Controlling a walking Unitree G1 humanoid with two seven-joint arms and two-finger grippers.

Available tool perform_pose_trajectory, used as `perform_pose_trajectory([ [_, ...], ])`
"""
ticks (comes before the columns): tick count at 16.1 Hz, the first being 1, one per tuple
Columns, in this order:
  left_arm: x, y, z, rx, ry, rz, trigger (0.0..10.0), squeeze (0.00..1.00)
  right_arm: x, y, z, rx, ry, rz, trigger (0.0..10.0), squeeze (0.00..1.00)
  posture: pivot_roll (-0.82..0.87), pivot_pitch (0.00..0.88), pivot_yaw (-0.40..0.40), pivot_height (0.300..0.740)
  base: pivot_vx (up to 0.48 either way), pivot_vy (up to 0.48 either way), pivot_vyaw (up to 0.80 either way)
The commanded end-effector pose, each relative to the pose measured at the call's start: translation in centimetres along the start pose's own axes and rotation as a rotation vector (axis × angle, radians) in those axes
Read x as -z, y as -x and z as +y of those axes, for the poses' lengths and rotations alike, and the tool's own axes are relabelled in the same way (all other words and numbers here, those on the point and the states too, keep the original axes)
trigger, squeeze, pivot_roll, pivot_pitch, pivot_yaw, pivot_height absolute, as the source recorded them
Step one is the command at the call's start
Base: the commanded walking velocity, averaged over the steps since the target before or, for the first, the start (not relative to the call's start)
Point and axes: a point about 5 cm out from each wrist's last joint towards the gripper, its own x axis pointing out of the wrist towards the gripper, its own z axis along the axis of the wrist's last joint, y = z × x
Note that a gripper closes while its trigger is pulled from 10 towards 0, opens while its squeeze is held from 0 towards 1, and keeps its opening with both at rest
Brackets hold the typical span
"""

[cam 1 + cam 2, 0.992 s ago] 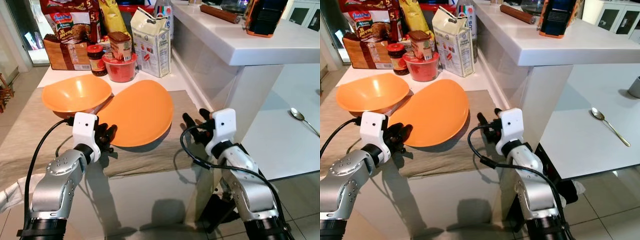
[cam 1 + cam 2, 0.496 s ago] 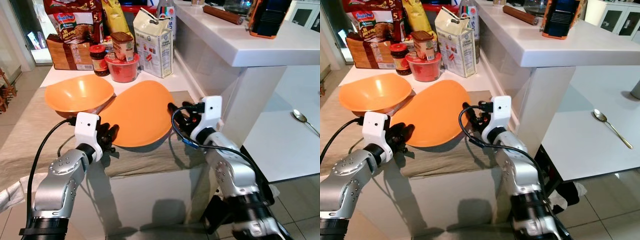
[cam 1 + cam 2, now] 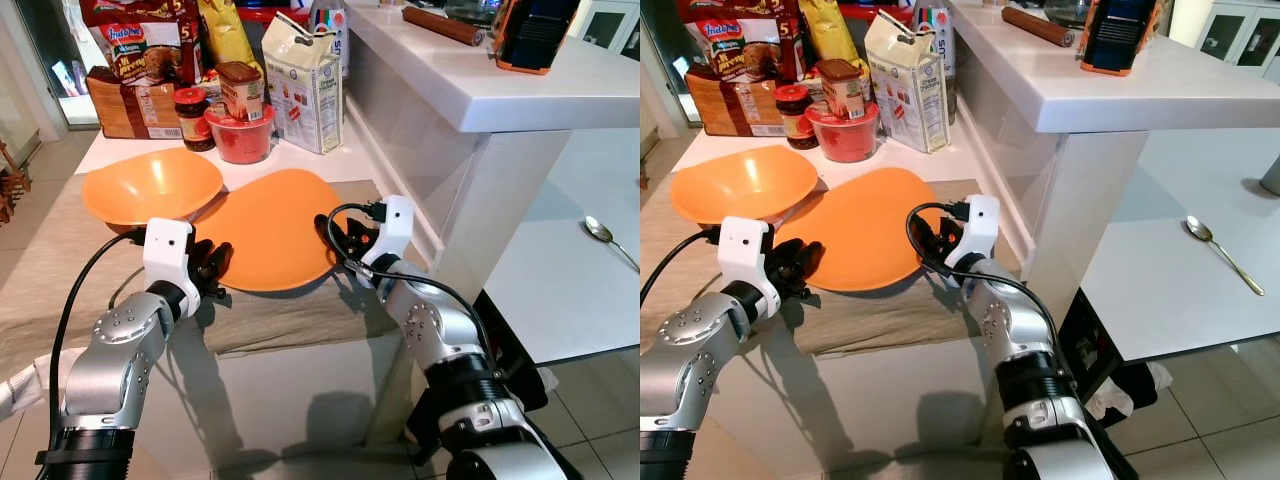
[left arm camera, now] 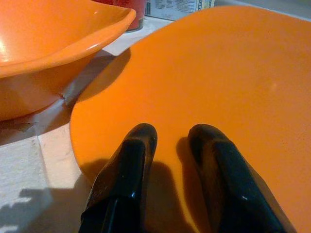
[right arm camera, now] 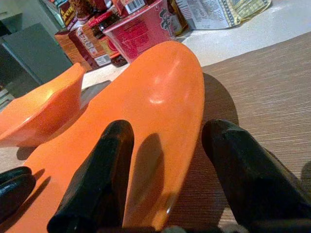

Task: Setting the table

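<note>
Right end effector [image 3: 335, 232] moved in, open astride orange plate [image 3: 270, 228] rim, left end effector [image 3: 212, 262] narrowly open opposite

Two silver-grey metal arms, rounded at the joints, with small dark screws on the casings. White boxy wrist housings, each with a small dark round dot on its face. Black cables: one looping from the left wrist back along the arm, one curling in a loop beside the right wrist. Left gripper [image 3: 212, 262] and right gripper [image 3: 337, 231] each with two long, glossy black fingers [image 4: 127, 167], rounded and blunt at the tips, thick and smooth in the wrist views [image 5: 99, 179]. Black collars at the lower ends of both arms.
</note>
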Motion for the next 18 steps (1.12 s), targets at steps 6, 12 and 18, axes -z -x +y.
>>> perform_pose_trajectory([
  [6,1.5,-0.1,-0.5,0.010,0.038,0.081,10.0,0.00,-0.3,-0.4,-0.7,0.042,-0.018,-0.008,0.0,0.00,0.03,0.000,-0.036,0.740,0.000,0.000,0.00],
  [12,0.3,-0.1,-1.3,0.053,0.044,0.037,10.0,0.00,0.6,0.8,-2.3,0.106,0.076,0.026,0.0,0.00,0.03,0.000,-0.038,0.740,0.000,0.000,0.00],
  [18,-0.2,-0.2,-1.5,0.068,0.023,0.025,10.0,0.00,0.9,2.4,-4.4,0.212,0.163,0.034,0.0,0.00,0.02,0.000,-0.035,0.740,0.000,0.000,0.00],
])
